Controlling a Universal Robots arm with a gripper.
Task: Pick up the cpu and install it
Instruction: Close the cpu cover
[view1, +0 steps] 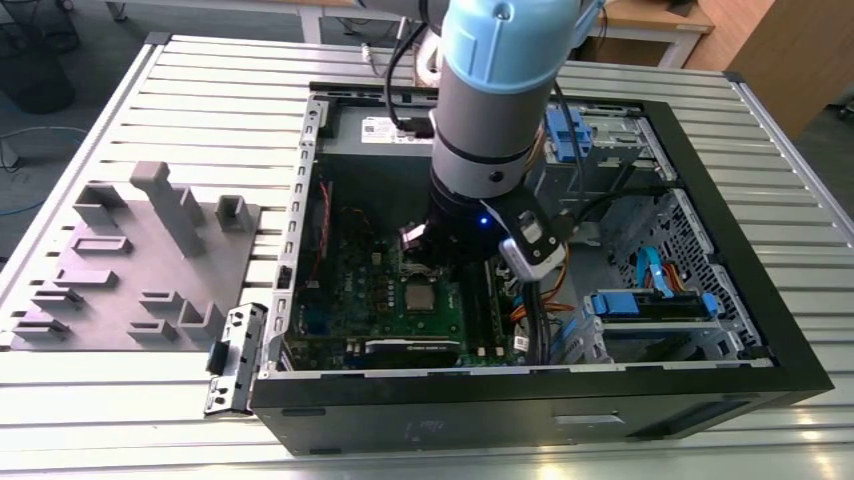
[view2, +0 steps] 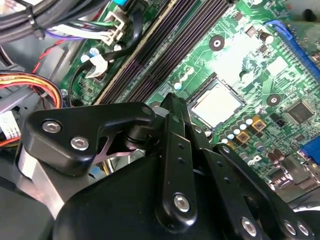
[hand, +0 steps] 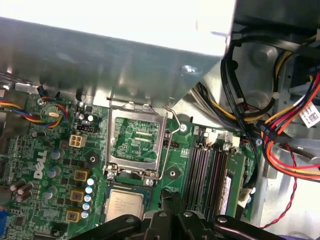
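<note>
- black linkage gripper (view2: 172, 99) on the blue-and-grey robot arm (view1: 487, 100) is down inside the open black metal computer case (view1: 534, 400)
- gripper is clenched: in both wrist views the two black fingers (hand: 170, 200) meet at the tips with nothing between them
- small flat square silvery-grey cpu (view2: 217, 104) lies flat in its socket on the green motherboard (view2: 280, 65), not in the gripper
- first wrist view: the fingertips are just beside one edge of the cpu (hand: 125, 205); cannot tell if they touch it
- shiny rectangular metal socket frame (hand: 135, 140) is flipped open next to the cpu, green board visible through its window, wire lever (hand: 167, 145) along one side
- exterior view: cpu (view1: 423, 295) shows as a pale square on the board just below the arm's black wrist
- long black memory slots (hand: 205, 165) run beside the socket
- red, orange, yellow and black cable bundle (hand: 290, 145) hangs near the case wall, apart from the socket
- blue plastic drive brackets (view1: 654, 305) at the exterior view's right inside the case
- grey plastic tray with upright blocks (view1: 134, 260) sits outside the case at the exterior view's left
- case and tray rest on a slatted aluminium table (view1: 200, 90)
</note>
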